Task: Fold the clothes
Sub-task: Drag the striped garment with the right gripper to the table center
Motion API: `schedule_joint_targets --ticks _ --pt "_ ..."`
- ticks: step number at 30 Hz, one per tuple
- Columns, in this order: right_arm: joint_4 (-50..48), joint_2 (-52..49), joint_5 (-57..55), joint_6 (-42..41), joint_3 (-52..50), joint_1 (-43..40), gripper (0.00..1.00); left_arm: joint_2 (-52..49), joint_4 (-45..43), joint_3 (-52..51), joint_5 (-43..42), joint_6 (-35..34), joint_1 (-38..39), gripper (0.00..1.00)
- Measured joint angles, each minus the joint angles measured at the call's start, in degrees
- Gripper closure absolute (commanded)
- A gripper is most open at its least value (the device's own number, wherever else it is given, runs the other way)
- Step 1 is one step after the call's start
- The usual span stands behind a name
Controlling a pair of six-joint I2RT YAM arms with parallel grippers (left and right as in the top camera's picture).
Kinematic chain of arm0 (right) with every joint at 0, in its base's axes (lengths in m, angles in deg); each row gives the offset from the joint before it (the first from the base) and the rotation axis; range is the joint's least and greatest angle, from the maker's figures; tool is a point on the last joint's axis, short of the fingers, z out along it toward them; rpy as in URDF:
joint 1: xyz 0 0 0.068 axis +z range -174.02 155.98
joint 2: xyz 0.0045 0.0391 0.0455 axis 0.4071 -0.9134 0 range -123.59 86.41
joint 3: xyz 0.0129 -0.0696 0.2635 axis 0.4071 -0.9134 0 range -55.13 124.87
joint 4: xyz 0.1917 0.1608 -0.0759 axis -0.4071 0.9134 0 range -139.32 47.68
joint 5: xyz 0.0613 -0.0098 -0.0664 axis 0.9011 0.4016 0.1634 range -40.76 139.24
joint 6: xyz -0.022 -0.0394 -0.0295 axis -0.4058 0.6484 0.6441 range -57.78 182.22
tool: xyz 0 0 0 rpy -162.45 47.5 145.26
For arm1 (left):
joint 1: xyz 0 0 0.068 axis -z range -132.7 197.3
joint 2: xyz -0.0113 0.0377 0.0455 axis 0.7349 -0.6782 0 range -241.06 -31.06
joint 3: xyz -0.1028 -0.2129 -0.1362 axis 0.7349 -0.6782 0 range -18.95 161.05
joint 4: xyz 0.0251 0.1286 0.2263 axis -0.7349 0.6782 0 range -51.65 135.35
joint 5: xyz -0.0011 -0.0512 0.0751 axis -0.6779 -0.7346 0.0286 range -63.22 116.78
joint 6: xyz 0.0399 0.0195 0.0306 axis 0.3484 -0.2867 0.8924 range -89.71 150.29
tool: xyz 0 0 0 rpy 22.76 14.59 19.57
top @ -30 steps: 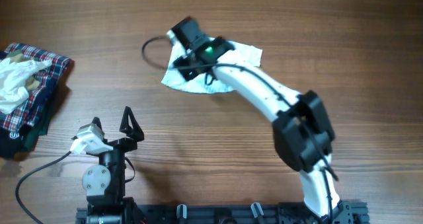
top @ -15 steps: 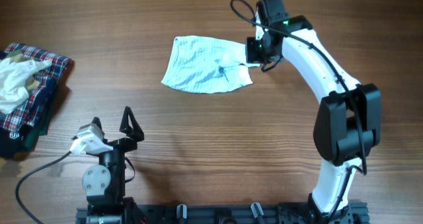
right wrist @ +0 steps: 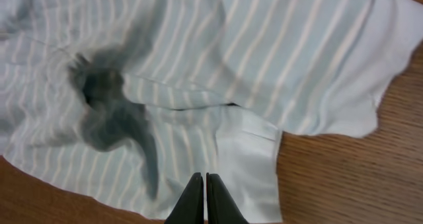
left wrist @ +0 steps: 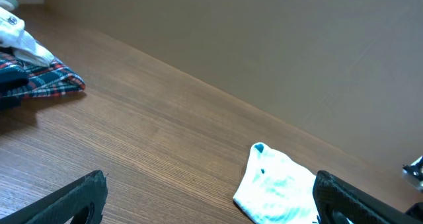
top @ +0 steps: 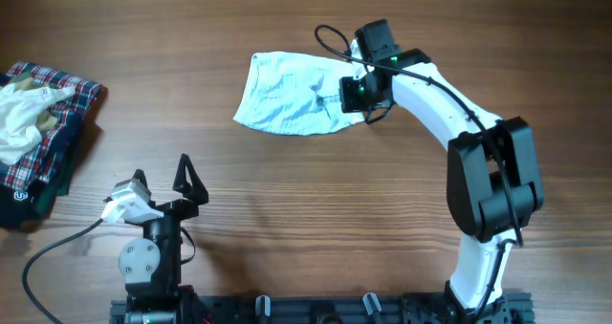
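A pale blue striped garment lies spread on the wooden table. My right gripper hovers over its right part. In the right wrist view that gripper is shut, its tips pressed together above the cloth, and I see no fabric pinched between them. My left gripper stands open near the front edge, well away from the garment. The left wrist view shows the left gripper wide open with the garment far beyond it.
A pile of clothes, plaid with a white piece on top, sits at the table's left edge and shows in the left wrist view as the plaid pile. A black cable loops behind the right wrist.
The right arm swung from the garment's left side to its right side, then back a little over the cloth. The garment now lies spread out. The right gripper has shut.
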Motion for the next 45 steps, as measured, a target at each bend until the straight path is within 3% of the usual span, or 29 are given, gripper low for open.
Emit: schedule_joint_targets --ticks 12,18,24,28,29,31,34,38,45 --pt "0.09 -4.22 -5.75 1.97 -0.13 0.22 0.96 0.00 0.00 0.00 0.00 0.00 0.00 0.00" --pt "11.58 -4.20 -12.20 2.38 1.25 0.20 0.96 0.00 0.00 0.00 0.00 0.00 0.00 0.00" --pt "14.78 -4.20 -14.67 2.38 1.31 0.20 0.96 0.00 0.00 0.00 0.00 0.00 0.00 0.00" --pt "14.45 -4.20 -15.13 3.91 1.99 0.17 0.92 0.00 0.00 0.00 0.00 0.00 0.00 0.00" --pt "14.62 -4.24 -15.63 4.61 2.97 -0.11 0.83 0.00 0.00 0.00 0.00 0.00 0.00 0.00" --pt "14.23 -4.20 -16.33 5.29 7.39 -0.90 0.81 0.00 0.00 0.00 0.00 0.00 0.00 0.00" --pt "10.67 -3.28 -16.72 5.81 11.34 -1.16 0.96 0.00 0.00 0.00 0.00 0.00 0.00 0.00" --pt "3.19 -3.17 -16.72 5.99 11.41 -1.31 0.96 0.00 0.02 0.00 0.00 0.00 0.00 0.00" --pt "0.11 -3.63 -11.85 5.99 11.39 -3.91 0.96 0.00 0.00 0.00 0.00 0.00 0.00 0.00"
